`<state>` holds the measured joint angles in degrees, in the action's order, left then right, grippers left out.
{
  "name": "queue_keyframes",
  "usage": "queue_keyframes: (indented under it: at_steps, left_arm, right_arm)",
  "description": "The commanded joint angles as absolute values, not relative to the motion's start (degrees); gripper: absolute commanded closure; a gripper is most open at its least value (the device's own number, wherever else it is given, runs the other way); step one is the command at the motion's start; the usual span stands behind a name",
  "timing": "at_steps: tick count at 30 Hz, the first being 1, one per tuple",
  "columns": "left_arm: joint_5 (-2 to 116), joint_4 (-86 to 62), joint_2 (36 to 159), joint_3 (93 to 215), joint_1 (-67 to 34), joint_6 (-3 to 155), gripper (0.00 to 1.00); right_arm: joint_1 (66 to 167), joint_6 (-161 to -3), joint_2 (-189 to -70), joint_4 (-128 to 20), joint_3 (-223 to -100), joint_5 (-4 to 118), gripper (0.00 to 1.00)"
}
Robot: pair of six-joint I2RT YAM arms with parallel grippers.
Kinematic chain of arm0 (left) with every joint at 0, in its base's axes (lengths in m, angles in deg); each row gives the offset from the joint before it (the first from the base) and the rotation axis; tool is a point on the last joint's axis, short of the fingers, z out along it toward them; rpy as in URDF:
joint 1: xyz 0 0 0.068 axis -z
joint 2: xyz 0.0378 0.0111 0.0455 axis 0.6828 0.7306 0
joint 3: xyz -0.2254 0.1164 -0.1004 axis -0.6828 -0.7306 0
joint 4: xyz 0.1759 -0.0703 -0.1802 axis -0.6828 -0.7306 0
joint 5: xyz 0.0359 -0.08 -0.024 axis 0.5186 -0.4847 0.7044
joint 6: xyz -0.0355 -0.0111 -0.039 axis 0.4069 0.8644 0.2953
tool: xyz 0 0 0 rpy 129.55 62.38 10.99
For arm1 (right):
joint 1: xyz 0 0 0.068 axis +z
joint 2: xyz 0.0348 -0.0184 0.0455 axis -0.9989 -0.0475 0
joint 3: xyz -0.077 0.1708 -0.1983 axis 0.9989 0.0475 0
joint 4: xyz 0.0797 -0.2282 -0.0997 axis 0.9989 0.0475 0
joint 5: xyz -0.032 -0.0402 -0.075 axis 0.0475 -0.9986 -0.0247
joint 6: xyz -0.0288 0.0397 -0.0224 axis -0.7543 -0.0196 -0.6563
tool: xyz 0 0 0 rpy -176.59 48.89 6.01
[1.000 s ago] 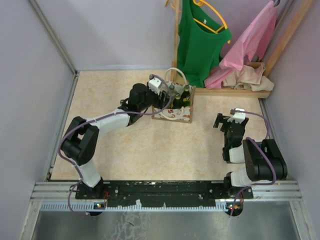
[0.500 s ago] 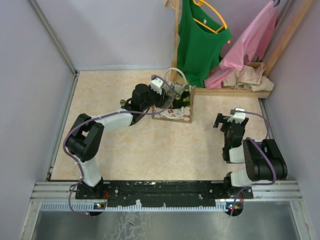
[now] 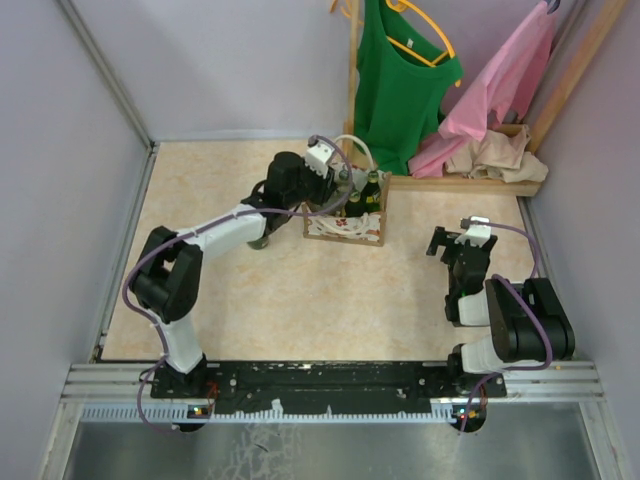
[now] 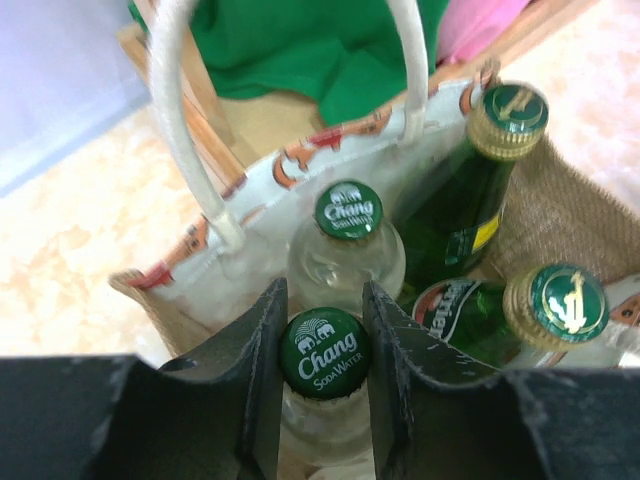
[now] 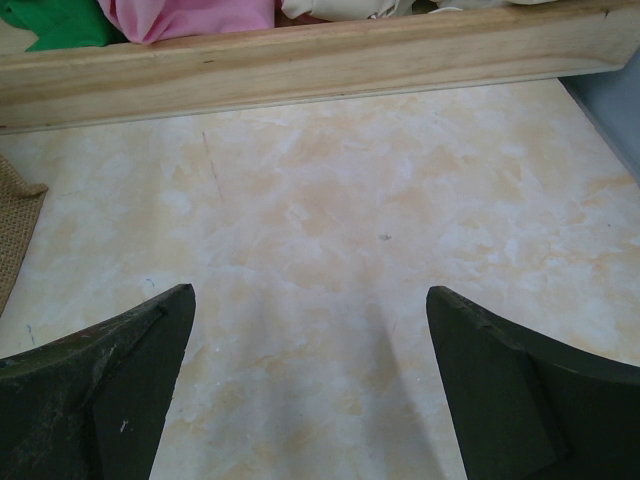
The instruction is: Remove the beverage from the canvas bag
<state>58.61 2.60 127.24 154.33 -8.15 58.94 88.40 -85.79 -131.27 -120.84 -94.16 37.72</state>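
The canvas bag [image 3: 345, 228] stands at the back middle of the table, against a wooden rack. In the left wrist view its cream wall [image 4: 260, 250] and white handles show, with several bottles inside. My left gripper [image 3: 338, 183] is over the bag's left side. Its jaws [image 4: 322, 288] press both sides of the green cap of a clear Chang soda water bottle [image 4: 323, 352]. A second Chang bottle [image 4: 347, 212] stands behind it, and two green bottles with gold caps [image 4: 510, 110] [image 4: 555, 305] stand to the right. My right gripper [image 3: 452, 240] is open and empty over bare table [image 5: 310, 300].
A wooden rack base [image 3: 465, 182] runs behind and right of the bag and shows in the right wrist view [image 5: 300, 60]. A green shirt [image 3: 400, 80] and a pink garment [image 3: 500, 90] hang above it. A beige cloth heap [image 3: 495, 155] lies on the base. A small dark object [image 3: 260, 242] sits under my left forearm.
My left arm has stretched right and farther back, shifting its gripper slightly over the bottles in the bag's left part. The right arm has not moved.
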Motion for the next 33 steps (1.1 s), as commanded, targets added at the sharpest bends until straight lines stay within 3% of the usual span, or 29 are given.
queue_keyframes:
  at_steps: [1, 15, 26, 33]
  left_arm:
    - [58.82, 7.07, 120.68, 163.97, -7.95, 55.73, 1.00]
    - [67.83, 1.74, 111.58, 169.64, -9.55, 53.27, 1.00]
    - [69.35, 7.13, 99.89, 153.98, -24.00, 62.08, 1.00]
    - [76.05, 9.08, 94.96, 145.28, -27.49, 62.01, 1.00]
  right_arm:
    - [88.94, -86.46, -131.39, -123.99, -96.12, 37.46, 0.01]
    - [88.91, -86.45, -131.41, -123.98, -96.19, 37.49, 0.01]
    - [88.90, -86.47, -131.41, -123.99, -96.15, 37.43, 0.01]
    - [88.94, -86.44, -131.41, -123.99, -96.19, 37.38, 0.01]
